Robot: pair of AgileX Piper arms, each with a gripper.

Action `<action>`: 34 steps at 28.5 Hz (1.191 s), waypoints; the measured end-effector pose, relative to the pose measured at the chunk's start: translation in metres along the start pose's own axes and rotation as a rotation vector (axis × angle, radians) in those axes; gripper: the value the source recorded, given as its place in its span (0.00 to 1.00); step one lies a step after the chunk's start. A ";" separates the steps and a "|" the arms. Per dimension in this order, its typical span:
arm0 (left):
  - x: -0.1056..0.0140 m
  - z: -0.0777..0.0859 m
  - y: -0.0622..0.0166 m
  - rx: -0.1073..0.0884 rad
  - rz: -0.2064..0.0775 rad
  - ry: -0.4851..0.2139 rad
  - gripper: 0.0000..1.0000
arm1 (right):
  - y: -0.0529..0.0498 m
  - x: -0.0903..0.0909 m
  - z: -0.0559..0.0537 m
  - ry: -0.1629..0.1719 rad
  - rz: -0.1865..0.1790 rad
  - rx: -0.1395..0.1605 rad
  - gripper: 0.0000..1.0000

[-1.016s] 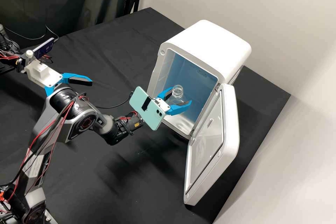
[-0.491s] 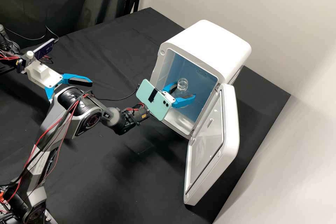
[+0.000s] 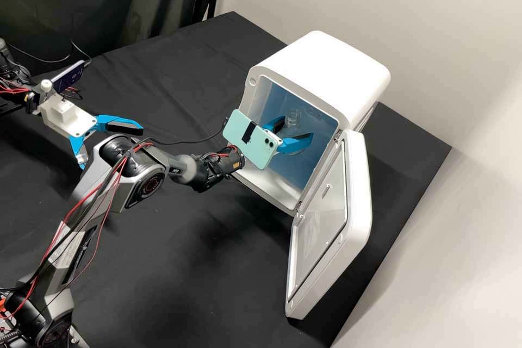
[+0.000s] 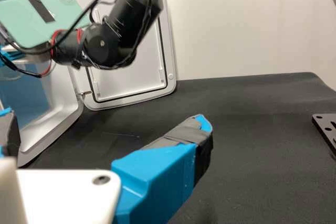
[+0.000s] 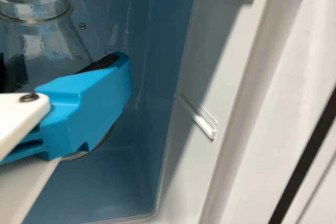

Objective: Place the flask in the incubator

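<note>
The right gripper (image 3: pixel 293 128) pinched the glass flask (image 3: pixel 294 116) inside the open incubator (image 3: pixel 326 65). The left gripper (image 4: pixel 105 124) hung over the bench (image 3: pixel 179 261), fingers spread apart.

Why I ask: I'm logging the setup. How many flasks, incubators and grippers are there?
flask: 1
incubator: 1
grippers: 2, the right gripper shut on the flask inside the incubator, and the left gripper open above the bench
Total: 4
</note>
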 end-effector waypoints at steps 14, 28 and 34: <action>0.001 -0.001 -0.0027 -0.002 -0.011 0.001 1.00 | -0.011 0.022 -0.003 -0.027 -0.034 -0.022 0.00; 0.001 -0.001 -0.0046 -0.005 -0.018 0.006 1.00 | -0.007 0.026 -0.006 -0.025 -0.027 -0.040 0.00; 0.001 -0.001 -0.0052 -0.005 -0.019 0.006 1.00 | -0.013 0.026 -0.006 -0.030 -0.034 -0.036 0.00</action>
